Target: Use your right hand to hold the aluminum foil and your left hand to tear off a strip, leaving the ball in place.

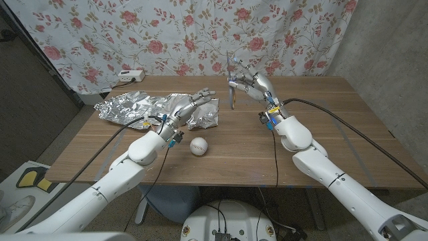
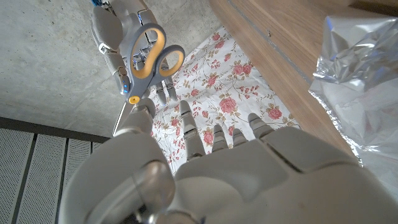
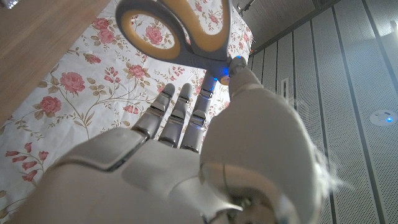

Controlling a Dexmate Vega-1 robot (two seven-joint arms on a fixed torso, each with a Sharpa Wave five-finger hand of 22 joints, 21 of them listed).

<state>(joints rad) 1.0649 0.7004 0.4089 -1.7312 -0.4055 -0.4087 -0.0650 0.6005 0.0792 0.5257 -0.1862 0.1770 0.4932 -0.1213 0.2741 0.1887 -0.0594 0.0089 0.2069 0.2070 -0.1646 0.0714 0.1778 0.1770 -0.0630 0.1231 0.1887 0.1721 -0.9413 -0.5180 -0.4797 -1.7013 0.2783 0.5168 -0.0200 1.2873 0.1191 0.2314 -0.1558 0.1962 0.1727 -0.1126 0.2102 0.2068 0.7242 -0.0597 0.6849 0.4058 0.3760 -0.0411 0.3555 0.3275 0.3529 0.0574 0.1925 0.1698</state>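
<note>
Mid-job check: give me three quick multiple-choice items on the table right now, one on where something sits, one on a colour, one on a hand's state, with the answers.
1. Where is the white ball?
A. On the foil
B. On bare wood, nearer the robot than the foil
C. In the left hand

2. What colour lines the scissors' handle loops?
A. Yellow-orange
B. Red
C. Green

3. What is the right hand doing?
A. Pressing the foil
B. Hanging open, holding nothing
C. Holding scissors above the table

Answers:
1 B: the ball lies apart from the aluminum foil, on the wooden table.
2 A: the scissors show grey loops lined yellow-orange.
3 C: the right hand grips the scissors, while the left hand hovers over the foil.
</note>
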